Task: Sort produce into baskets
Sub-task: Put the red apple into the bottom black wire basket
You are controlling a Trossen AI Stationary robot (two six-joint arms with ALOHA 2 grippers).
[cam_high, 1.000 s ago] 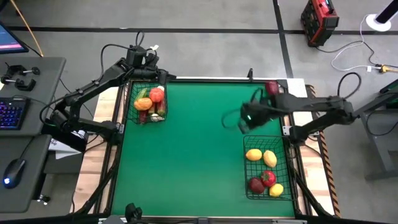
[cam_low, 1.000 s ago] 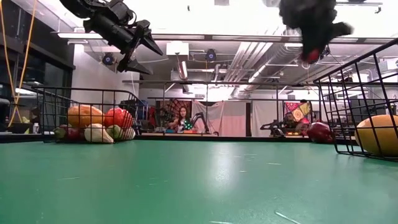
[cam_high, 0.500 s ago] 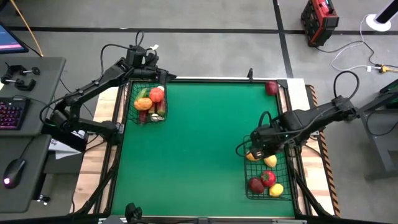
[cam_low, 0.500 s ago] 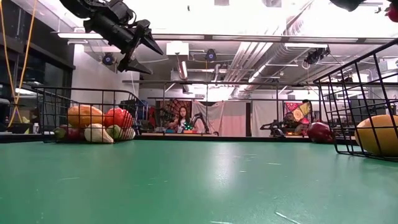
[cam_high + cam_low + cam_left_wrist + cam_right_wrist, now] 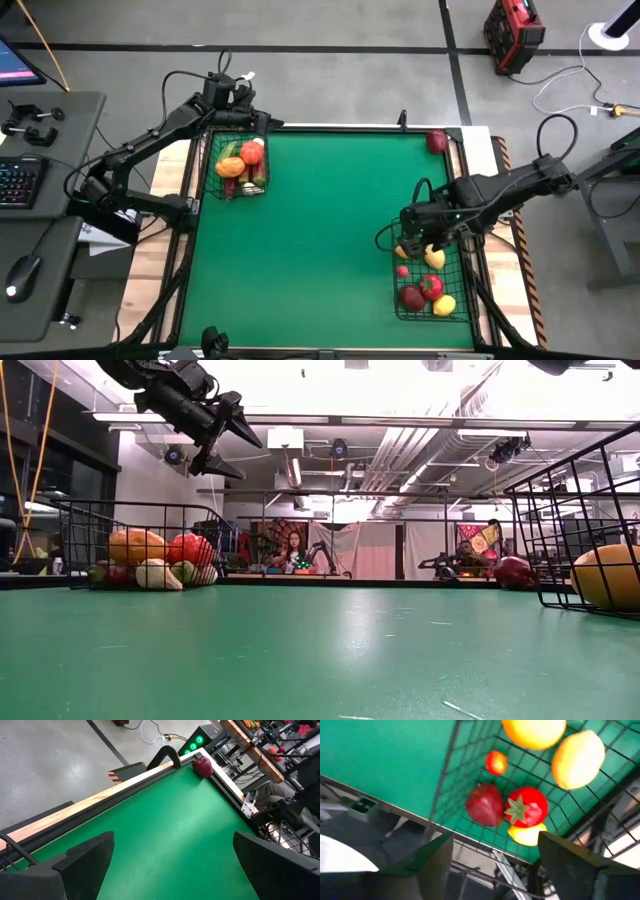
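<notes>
My right gripper (image 5: pixel 405 243) is open over the far end of the larger basket (image 5: pixel 462 290) at the table's right. Below it, inside the basket, is a small red fruit (image 5: pixel 495 762), apart from the fingers. With it lie two yellow fruits (image 5: pixel 577 759), a dark red one (image 5: pixel 485 805), a red one with a green top (image 5: pixel 527 807) and another yellow one (image 5: pixel 526 835). My left gripper (image 5: pixel 262 122) waits open, raised at the far right corner of the smaller basket (image 5: pixel 212 160), which holds orange, red, green and white produce (image 5: pixel 150 560). A dark red fruit (image 5: pixel 437 141) rests on the table's far right corner.
The green table top between the two baskets is bare. A raised wooden rim (image 5: pixel 125 787) runs along the far edge. The larger basket's wire wall (image 5: pixel 560 530) stands tall in the low view. A person sits in the room far beyond the table.
My right gripper has swung from the table's far right toward the near edge, carrying a small red fruit, and is still moving over the larger basket. It has let go: the fruit now shows inside the basket below the fingers.
</notes>
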